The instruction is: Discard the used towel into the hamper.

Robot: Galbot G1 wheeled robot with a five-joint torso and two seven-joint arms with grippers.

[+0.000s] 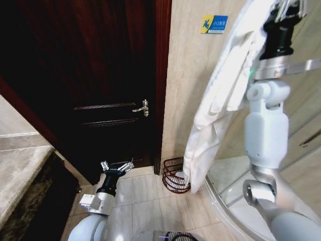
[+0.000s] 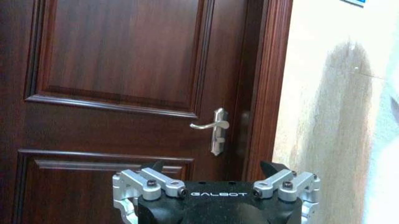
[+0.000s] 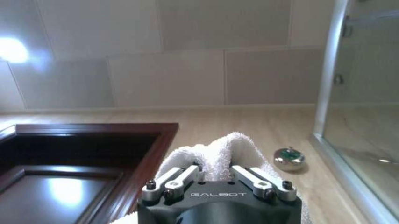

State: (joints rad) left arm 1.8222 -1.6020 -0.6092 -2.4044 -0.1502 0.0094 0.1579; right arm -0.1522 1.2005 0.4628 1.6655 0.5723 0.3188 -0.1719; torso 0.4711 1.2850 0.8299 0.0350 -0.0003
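Observation:
A long white towel (image 1: 215,100) hangs from my right gripper (image 1: 287,9), which is raised high at the upper right and shut on the towel's top. In the right wrist view the towel (image 3: 215,151) bunches between the fingers (image 3: 181,177). The towel's lower end dangles at the near rim of the hamper (image 1: 173,173), a small reddish-brown wire basket on the floor by the wall. My left gripper (image 1: 117,166) is low in front of the dark door, open and holding nothing; it appears in the left wrist view (image 2: 215,170) pointing at the door.
A dark wooden door (image 1: 100,75) with a metal lever handle (image 1: 143,108) stands at the left of the hamper. A stone counter edge (image 1: 20,170) is at the far left. A curved glass shower enclosure (image 1: 301,135) and its base (image 1: 230,211) are at the right.

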